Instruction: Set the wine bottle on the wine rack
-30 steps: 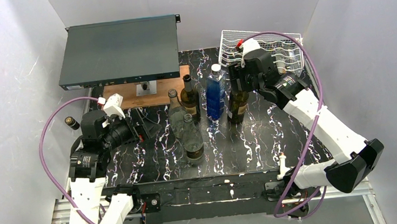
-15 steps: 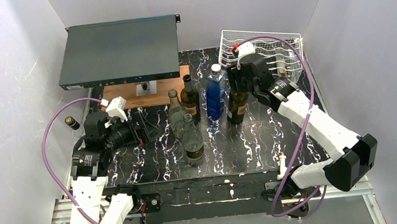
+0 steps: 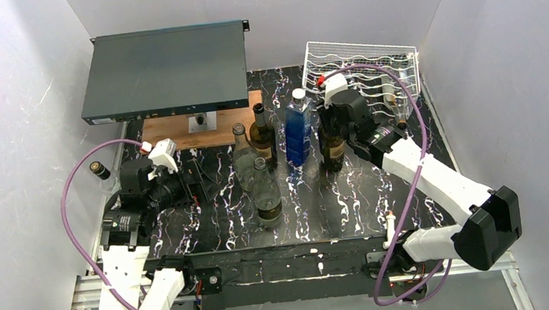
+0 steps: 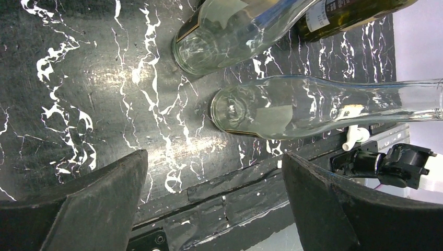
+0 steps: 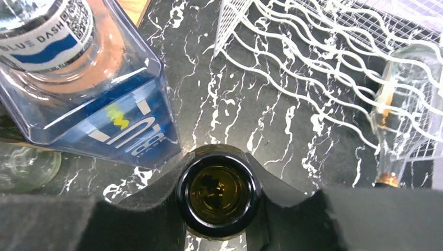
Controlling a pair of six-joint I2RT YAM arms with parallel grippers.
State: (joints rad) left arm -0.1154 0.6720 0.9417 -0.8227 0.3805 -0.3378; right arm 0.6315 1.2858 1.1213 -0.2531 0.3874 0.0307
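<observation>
The wine bottle [image 3: 332, 150] is dark olive glass with a label and stands upright right of the middle of the table. My right gripper [image 3: 327, 114] is shut on its neck from above. In the right wrist view the open bottle mouth [image 5: 218, 191] sits clamped between the notched pads [image 5: 156, 180]. The white wire wine rack [image 3: 359, 56] stands at the back right, just behind the bottle, its wavy tiers [image 5: 292, 57] close by. My left gripper [image 3: 200, 179] hangs open low over the left of the table, jaws wide [image 4: 214, 157] and empty.
A blue square bottle [image 3: 298, 127] stands right beside the held bottle. A dark bottle [image 3: 261, 133] and two clear bottles [image 3: 265, 191] stand mid-table. One clear bottle [image 5: 405, 94] lies in the rack. A dark flat box [image 3: 163, 71] sits on a wooden board [image 3: 179, 131].
My right gripper has shifted slightly left and closed on the wine bottle's neck. The left arm has drifted slightly and stays open.
</observation>
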